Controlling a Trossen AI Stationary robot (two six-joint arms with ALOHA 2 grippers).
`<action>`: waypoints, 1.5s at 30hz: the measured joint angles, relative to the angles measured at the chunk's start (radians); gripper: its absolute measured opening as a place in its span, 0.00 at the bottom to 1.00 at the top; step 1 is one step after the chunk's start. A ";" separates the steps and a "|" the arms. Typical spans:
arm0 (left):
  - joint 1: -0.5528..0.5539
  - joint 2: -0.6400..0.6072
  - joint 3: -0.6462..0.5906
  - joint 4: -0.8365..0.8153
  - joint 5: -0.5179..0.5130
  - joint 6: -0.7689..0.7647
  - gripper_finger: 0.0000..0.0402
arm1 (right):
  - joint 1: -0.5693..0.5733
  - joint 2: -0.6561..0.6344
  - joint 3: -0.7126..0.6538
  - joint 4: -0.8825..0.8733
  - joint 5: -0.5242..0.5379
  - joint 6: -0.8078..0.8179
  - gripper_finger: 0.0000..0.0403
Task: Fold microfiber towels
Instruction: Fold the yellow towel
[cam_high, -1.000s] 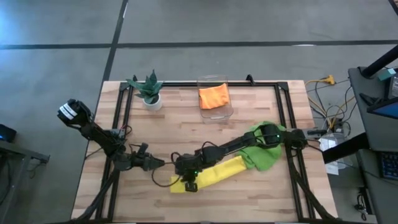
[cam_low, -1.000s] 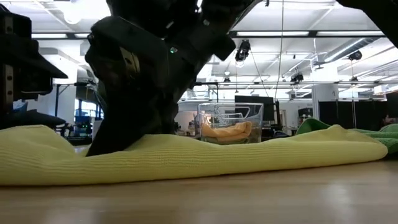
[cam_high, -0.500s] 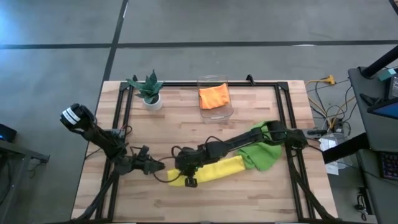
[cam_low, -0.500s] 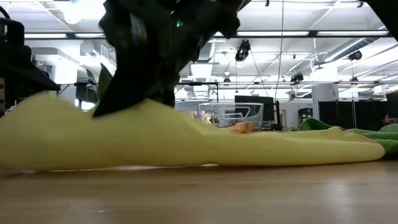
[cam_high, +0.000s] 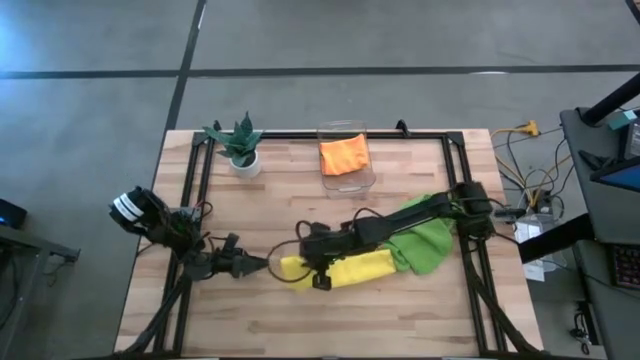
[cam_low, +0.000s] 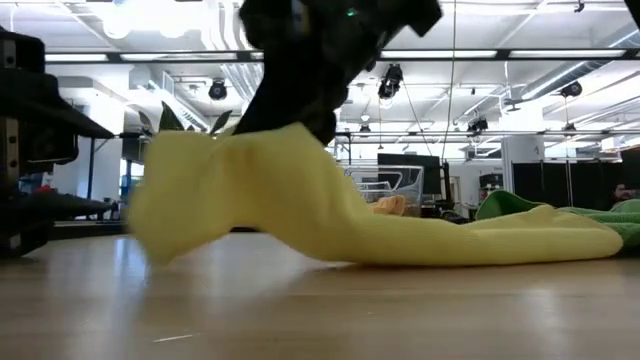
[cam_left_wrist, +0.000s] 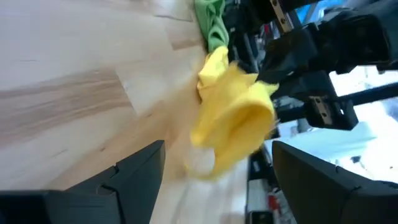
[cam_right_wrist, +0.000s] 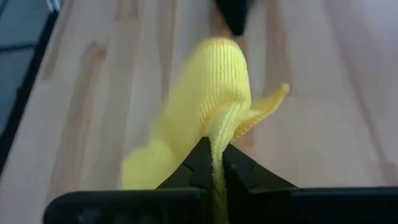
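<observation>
Lifted since before, yellow towel (cam_high: 345, 268) end hangs from right gripper (cam_high: 312, 268).

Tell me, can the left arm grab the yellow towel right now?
Probably yes. The left gripper is open, pointing at the lifted end of the yellow towel with only bare table between them. The right gripper already pinches that end.

You have bare bench (cam_high: 300, 195) mid-way and along the near edge. The right arm (cam_high: 390, 222) and yellow towel (cam_high: 345, 270) bar the centre-right; the plant (cam_high: 240, 145) and bin (cam_high: 346, 155) stand at the far edge.
</observation>
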 joint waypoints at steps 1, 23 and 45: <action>0.000 0.010 0.000 0.030 -0.004 0.000 0.69 | -0.002 -0.025 -0.026 0.020 0.010 0.010 0.02; -0.002 0.086 0.146 0.162 -0.021 0.004 0.69 | -0.060 0.030 -0.067 0.326 0.071 0.092 0.02; -0.059 -0.013 0.198 0.162 0.058 0.013 0.69 | -0.120 0.067 0.035 0.285 -0.012 0.172 0.30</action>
